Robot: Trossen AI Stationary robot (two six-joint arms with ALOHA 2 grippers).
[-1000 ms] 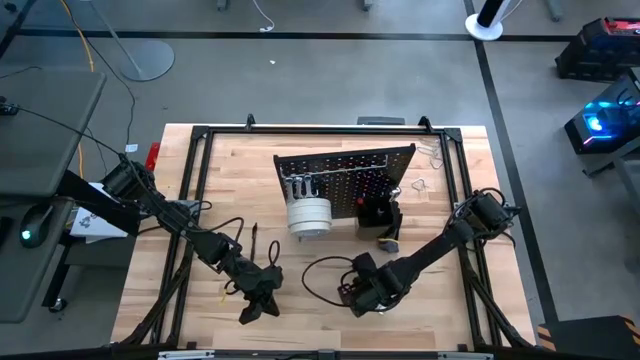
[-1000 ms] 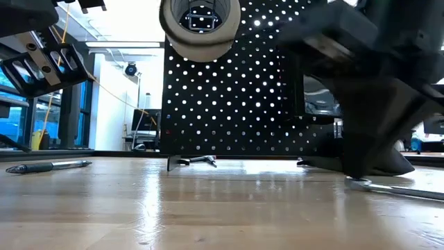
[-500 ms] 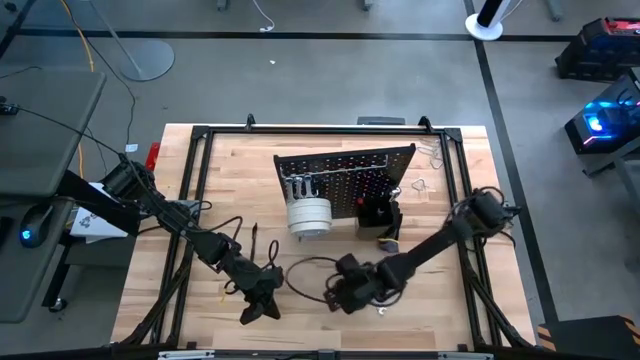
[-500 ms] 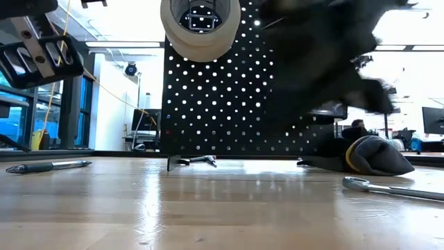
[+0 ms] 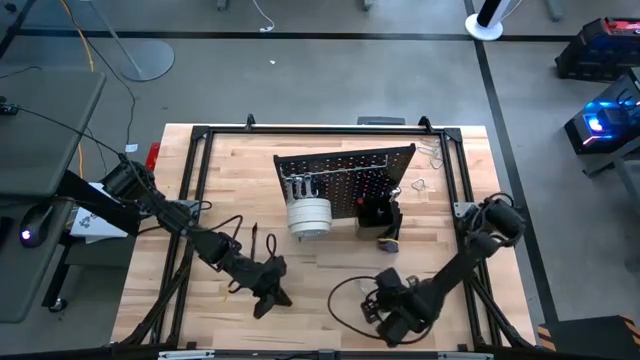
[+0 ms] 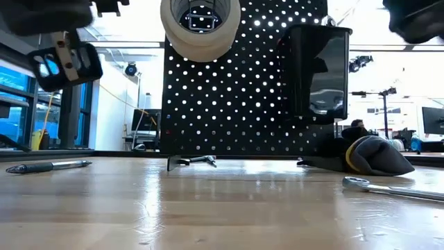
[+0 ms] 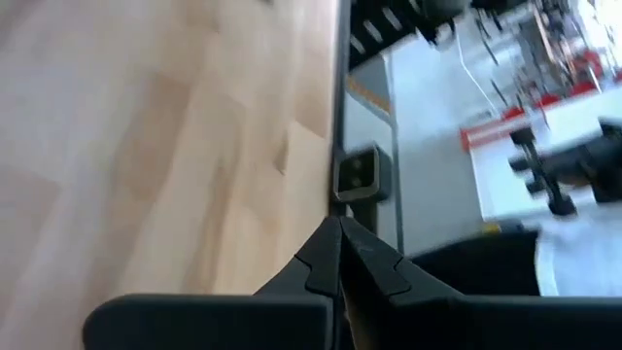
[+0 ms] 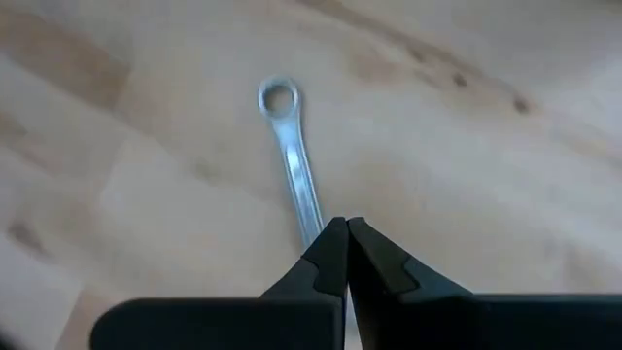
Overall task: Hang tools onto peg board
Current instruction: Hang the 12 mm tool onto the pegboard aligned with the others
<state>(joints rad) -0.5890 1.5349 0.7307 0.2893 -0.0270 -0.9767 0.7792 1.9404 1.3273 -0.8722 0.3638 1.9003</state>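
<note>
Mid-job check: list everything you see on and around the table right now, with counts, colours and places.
peg board: one, black, upright at table centre-rear
tape rolls: one white stack, hung on the board's left part
bin: one, black, on the board's right part
glove bundle: one, dark with yellow trim, on the table below the bin
wrench: one, silver, flat on the wood under the right gripper
pen: one, dark-gripped, on the table's left side
left gripper: shut, above front-left table
right gripper: shut, above the wrench
</note>
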